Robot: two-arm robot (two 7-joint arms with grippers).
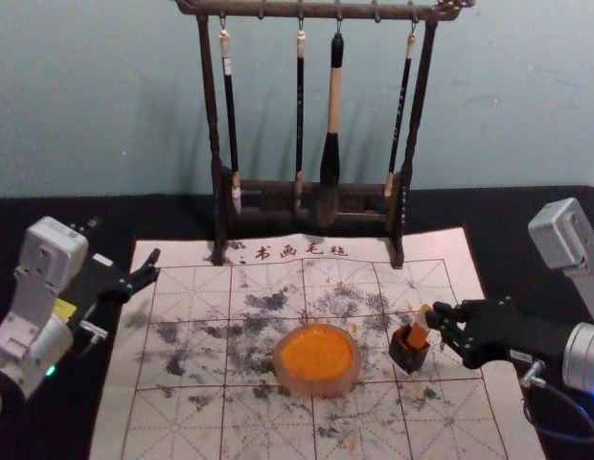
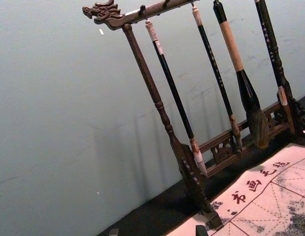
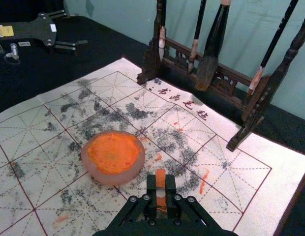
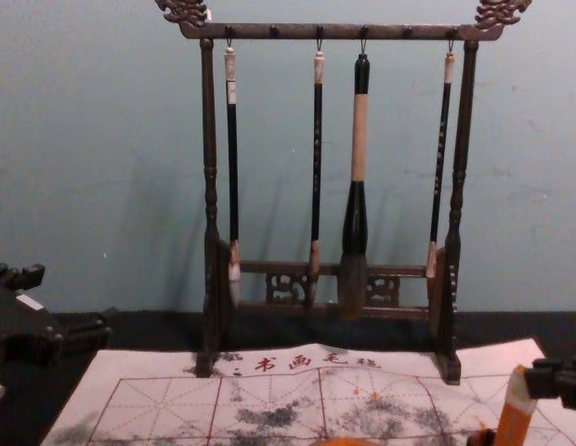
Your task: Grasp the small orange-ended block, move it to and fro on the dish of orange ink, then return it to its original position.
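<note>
Orange-ended block [image 1: 418, 334] is pinched btwn the two fingers of the R gripper [image 1: 435, 318], w/ its lower end at the mouth of the dark holder [image 1: 406, 359], just to the right of the dish. Task-wise, your grasp looks done. One moment can't tell you if this is the first lift or the put-back; prob. the latter, so count just seating it & letting go as left. If it's the former, you still need the to-and-fro on the ink plus the return. L gripper [image 1: 151, 266] is idle over at the mat's left edge, fingers spread.

Materials, biggest first: your calligraphy mat [image 1: 196, 422] is pale & flat, printed w/ red grid lines, dashed diagonals & characters, blotched w/ grey-black stains + a few orange smears. Brush rack [image 4: 269, 32] behind is dark, prob. wood, w/ turned posts, carved ends & brushes hung tip-down, incl. a fat one [image 4: 359, 139] w/ a soft, full tuft. Dish [image 1: 317, 387] is round, low & pinkish, thick-rimmed; ink [image 1: 317, 353] inside is bright orange w/ an uneven surface. Holder's small, boxy, stained orange at the lip. Block's a slim, straight-sided stick w/ a whitish band near the fingers.
</note>
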